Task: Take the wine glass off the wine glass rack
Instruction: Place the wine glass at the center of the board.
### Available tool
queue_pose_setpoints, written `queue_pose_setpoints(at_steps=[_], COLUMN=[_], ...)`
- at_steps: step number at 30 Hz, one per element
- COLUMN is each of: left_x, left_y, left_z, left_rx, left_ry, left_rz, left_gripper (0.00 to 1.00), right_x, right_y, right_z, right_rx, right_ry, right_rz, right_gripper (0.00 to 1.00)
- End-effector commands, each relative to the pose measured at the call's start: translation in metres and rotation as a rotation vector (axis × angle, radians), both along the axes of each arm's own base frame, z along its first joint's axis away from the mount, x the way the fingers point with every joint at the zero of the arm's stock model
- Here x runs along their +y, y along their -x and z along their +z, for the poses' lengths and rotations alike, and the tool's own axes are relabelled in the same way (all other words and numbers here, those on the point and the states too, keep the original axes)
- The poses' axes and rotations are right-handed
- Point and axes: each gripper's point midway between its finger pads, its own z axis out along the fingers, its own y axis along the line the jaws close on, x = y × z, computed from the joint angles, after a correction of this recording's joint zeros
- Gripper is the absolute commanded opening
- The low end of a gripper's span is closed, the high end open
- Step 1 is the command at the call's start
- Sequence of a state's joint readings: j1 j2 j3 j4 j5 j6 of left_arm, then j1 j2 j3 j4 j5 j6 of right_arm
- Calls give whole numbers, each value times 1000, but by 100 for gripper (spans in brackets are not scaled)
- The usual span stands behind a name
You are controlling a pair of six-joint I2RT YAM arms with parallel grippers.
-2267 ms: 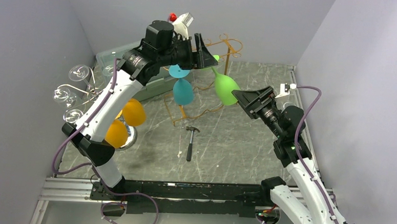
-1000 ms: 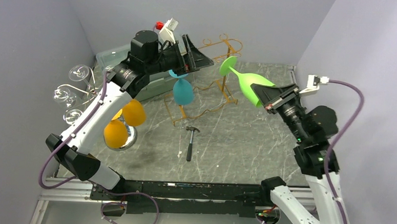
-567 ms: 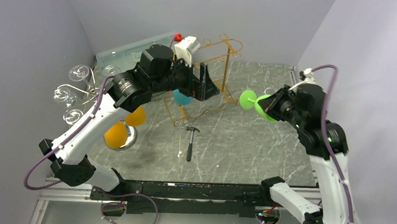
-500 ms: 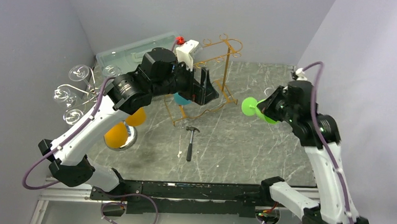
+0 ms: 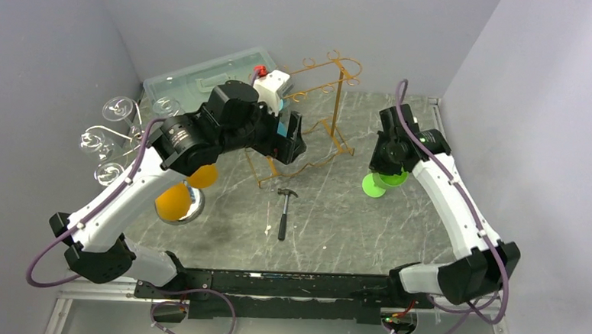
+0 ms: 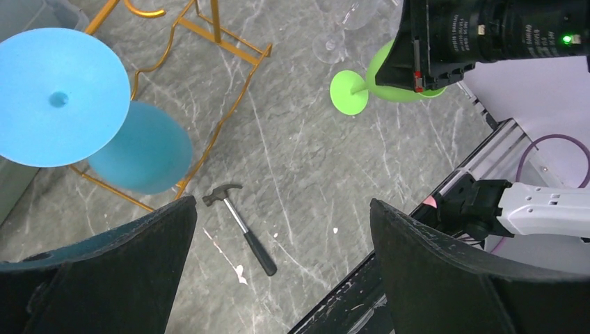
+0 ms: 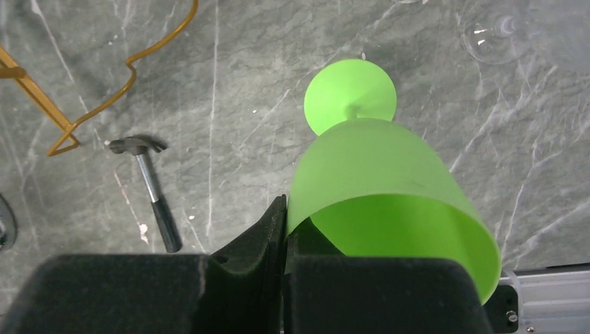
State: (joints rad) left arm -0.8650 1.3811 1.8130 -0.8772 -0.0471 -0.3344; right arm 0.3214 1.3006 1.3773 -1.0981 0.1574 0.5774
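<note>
The green wine glass [image 5: 374, 185] is off the gold wire rack [image 5: 334, 111], upright with its foot low over the table right of the rack; I cannot tell whether the foot touches. My right gripper [image 5: 389, 158] is shut on the rim of its bowl [image 7: 376, 174], one finger inside and one outside, with the foot [image 7: 350, 95] below. My left gripper [image 5: 291, 136] stands open and empty above the rack. Through its wrist view [image 6: 282, 203] I see a blue glass [image 6: 142, 156] hanging on the rack [image 6: 229, 49] and the green glass [image 6: 351, 90] beyond.
A small hammer [image 5: 284, 212] lies in front of the rack. Two orange glasses [image 5: 175, 199] hang at the left, next to clear glasses [image 5: 103, 141]. A plastic bin [image 5: 198, 74] sits at the back left. A clear glass [image 7: 497, 28] lies near the right wall.
My right arm pulled the green glass off the rack, swung it right, turned it foot down and lowered it toward the table. The left gripper dropped lower over the rack, staying open.
</note>
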Motion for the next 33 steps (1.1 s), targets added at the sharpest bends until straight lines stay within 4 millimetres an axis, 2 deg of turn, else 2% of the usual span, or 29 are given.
queue_pose_setpoints(at_steps=[1,10,21,30,33], left_x=[10,16,25,22,22], left_y=[-3,-19,-27,-28,-29], left_z=[4,-6,-5,-3,-3], left_rx=[-26,31,49,54,53], left_ry=[-9,10,31,44,44], left_rz=[35,58,61,46,45], left_gripper=[100,99,100,99,99], right_x=[6,12,11,9,7], right_y=[-20,-42,-54,-53,-52], right_z=[-7,-35,-61,-78,-78], right_rx=[-19,42,90,122,122], right_ry=[21,42,31,40,44], right_rz=[45,71,81,87,84], right_gripper=[0,0,0,8,15])
